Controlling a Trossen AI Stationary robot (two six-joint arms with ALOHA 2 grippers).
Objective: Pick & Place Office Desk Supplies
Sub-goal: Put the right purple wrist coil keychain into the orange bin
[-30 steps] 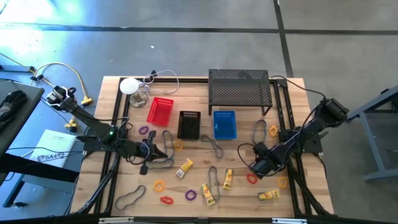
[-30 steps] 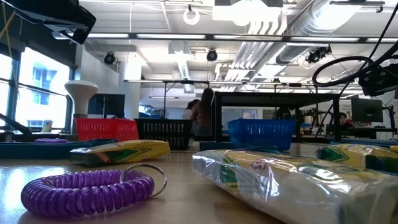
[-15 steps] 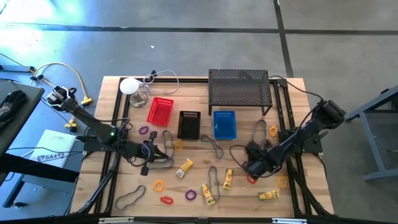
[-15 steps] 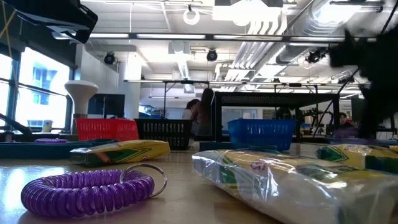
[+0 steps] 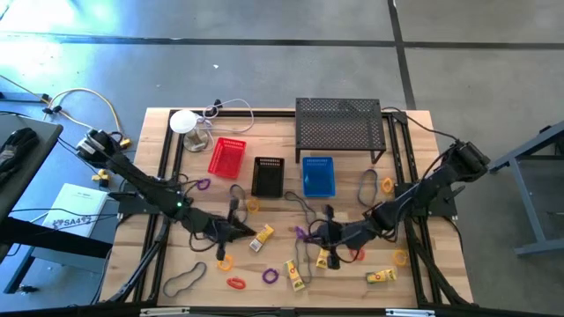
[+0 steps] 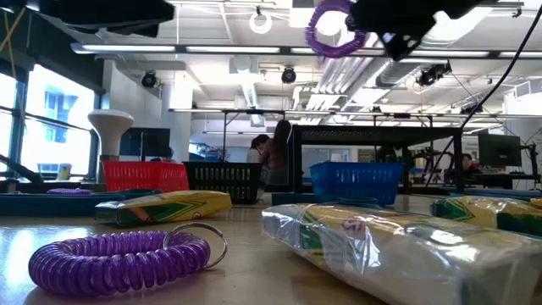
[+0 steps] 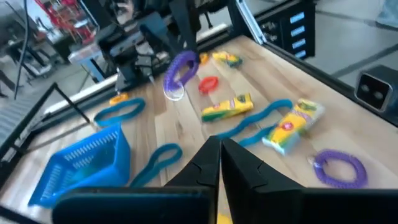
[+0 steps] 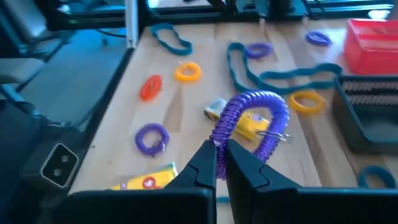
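My right gripper (image 5: 314,233) hangs over the middle of the table, shut on a purple coil ring (image 8: 252,121), which also shows raised in the low view (image 6: 332,29). My left gripper (image 5: 243,231) is shut and touches nothing; it hovers just left of a yellow pack (image 5: 262,236). More yellow packs (image 5: 295,275) (image 5: 381,276), a red ring (image 5: 235,283), a yellow ring (image 5: 225,262), another purple ring (image 5: 270,276) and dark loops (image 5: 183,280) lie flat on the near half of the table. My right gripper pinches the purple coil ring between its two fingers at one side of the hoop (image 8: 222,135). The ring is lifted clear of the table and stands out past the fingertips, with a small metal loop (image 8: 281,137) on its far side.
A red basket (image 5: 226,157), a black basket (image 5: 268,176) and a blue basket (image 5: 318,176) stand in a row mid-table. Behind them are the black mesh shelf (image 5: 339,123) and a white round object (image 5: 183,121) with a cable. People show in the room beyond.
My right gripper has moved toward the table's left, from near the red ring to the table's middle, carrying the purple coil ring; in the low view it has swung in overhead. My left gripper has moved toward the right and near edges, up to the yellow pack.
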